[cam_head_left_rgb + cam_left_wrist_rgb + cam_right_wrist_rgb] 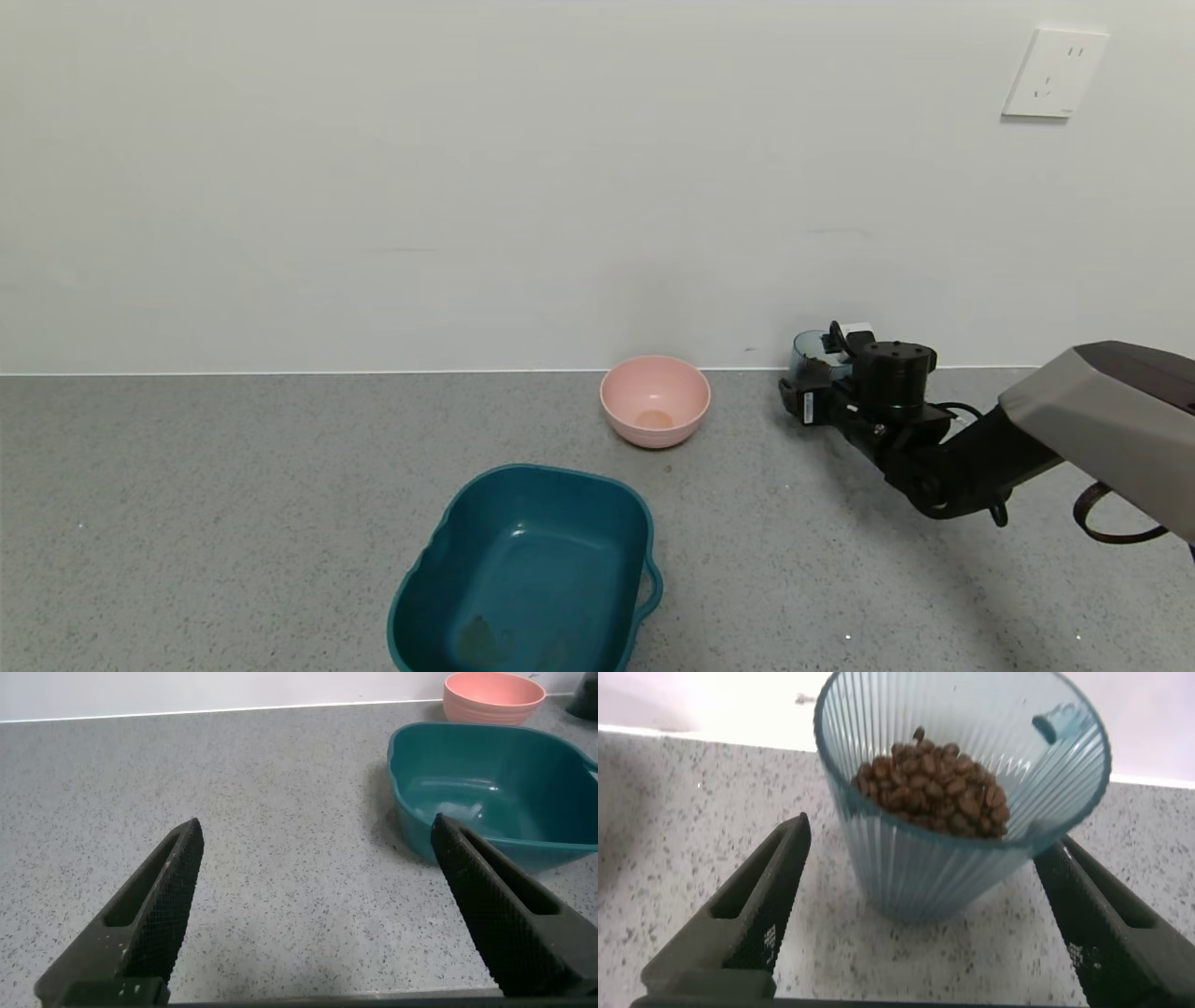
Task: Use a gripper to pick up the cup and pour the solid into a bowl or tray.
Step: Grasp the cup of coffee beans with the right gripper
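Observation:
The ribbed blue-green cup (808,351) stands on the grey counter at the back right, near the wall. In the right wrist view the cup (952,859) holds a heap of brown beans (934,775). My right gripper (810,371) is open with the cup between its fingers; there is a clear gap on one side, and the other finger is close to the rim (923,840). The teal tub (551,476) sits at the front centre, to the left of the cup. My left gripper (316,826) is open and empty over bare counter, left of the tub (486,793).
A small pink bowl (653,397) stands near the wall between tub and cup; it also shows in the left wrist view (493,695). The white wall runs close behind the cup. A wall socket (1055,73) is high at the right.

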You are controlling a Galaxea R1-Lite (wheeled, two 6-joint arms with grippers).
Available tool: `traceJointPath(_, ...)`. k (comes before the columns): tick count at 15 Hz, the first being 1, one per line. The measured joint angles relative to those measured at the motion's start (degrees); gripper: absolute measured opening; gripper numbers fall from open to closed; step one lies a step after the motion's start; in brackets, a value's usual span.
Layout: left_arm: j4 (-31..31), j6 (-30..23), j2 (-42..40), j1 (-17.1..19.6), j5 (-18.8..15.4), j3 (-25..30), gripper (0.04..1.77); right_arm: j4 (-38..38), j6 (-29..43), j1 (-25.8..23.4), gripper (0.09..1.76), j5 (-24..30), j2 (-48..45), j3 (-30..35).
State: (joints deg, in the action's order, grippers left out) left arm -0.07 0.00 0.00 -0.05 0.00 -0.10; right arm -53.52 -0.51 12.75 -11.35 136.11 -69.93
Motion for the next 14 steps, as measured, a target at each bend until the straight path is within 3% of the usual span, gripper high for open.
traceJointPath(14, -0.02, 0.0, 0.0, 0.0, 0.0, 0.0, 1.75, -4.86, 0.1, -0.02, 1.71, -2.47, 5.12, -5.07)
